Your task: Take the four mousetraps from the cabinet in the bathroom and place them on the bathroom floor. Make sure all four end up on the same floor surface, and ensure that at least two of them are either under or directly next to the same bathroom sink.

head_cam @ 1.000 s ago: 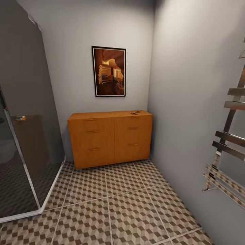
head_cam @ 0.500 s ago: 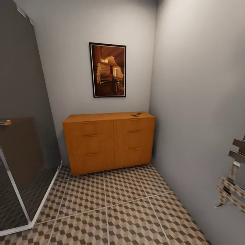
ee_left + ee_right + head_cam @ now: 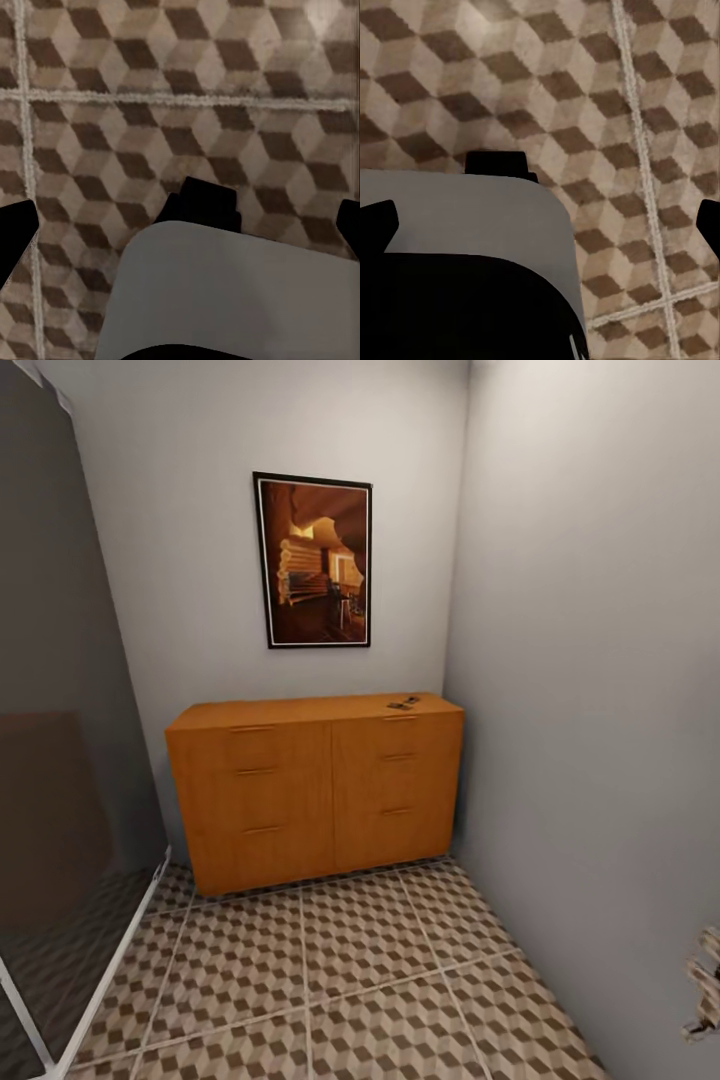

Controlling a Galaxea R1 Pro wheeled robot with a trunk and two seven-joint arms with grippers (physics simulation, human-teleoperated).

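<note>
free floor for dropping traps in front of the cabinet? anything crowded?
Bare tiles on the bathroom floor run from the cabinet front toward the camera, bordered by the glass shower enclosure on one side and the grey wall on the other. The cabinet top is mostly bare too; only small dark items, likely mousetraps, sit near its wall-side end.

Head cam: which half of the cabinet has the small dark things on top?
The half by the side wall: small dark items sit on the cabinet top near that end's front edge. The other half's top looks bare.
</note>
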